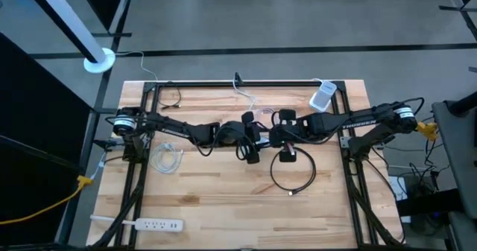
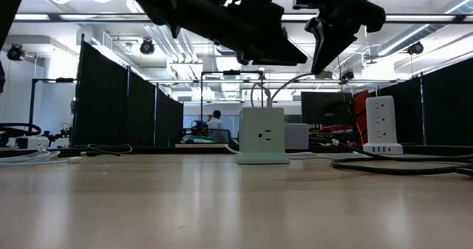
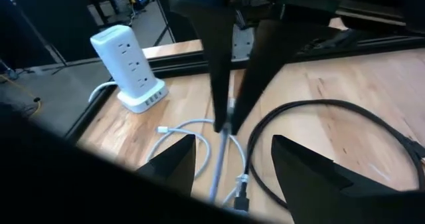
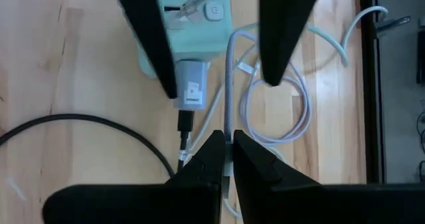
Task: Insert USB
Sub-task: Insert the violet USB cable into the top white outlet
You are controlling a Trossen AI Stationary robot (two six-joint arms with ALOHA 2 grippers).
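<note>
Both arms are meeting over the middle of the table. The right gripper is pinching a braided grey cable tight between its fingers, hanging right above the green power cube. The left gripper is sitting wide, holding nothing, with that cable passing between its 2 fingers. A grey adapter is plugged into the cube. A white tower strip is standing near the table's far right corner, and a black cable loop is lying nearby.
</note>
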